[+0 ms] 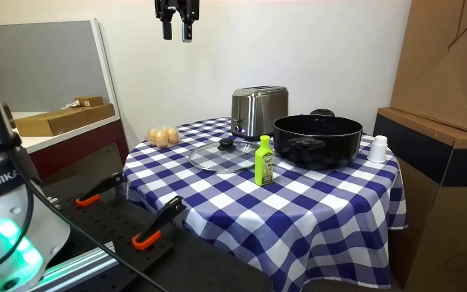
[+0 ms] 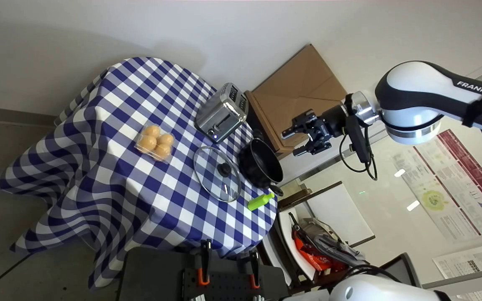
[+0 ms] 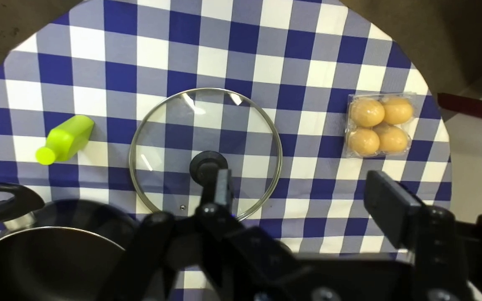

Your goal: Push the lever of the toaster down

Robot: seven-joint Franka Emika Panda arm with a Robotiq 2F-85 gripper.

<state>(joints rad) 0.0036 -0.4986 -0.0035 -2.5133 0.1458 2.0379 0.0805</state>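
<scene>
The shiny silver toaster [image 1: 272, 111] stands at the back of the table in an exterior view; it also shows in an exterior view [image 2: 214, 113]. Its narrow end face has a vertical slot, a knob and a small lit blue light. The lever is too small to make out clearly from the controls there. In the wrist view the toaster is hidden behind the gripper's body. My gripper [image 1: 177, 35] is open and empty, high above the table and well above the toaster's top. It also shows in an exterior view [image 2: 291, 143] and the wrist view [image 3: 299, 179].
A wide black pot [image 1: 318, 146] stands close beside the toaster. A glass lid [image 1: 205, 158] lies in front of it. A green bottle [image 1: 264, 164] stands near the pot. A clear pack of eggs [image 2: 155, 142] and white cups [image 1: 378, 150] are on the checked tablecloth [image 1: 225, 200].
</scene>
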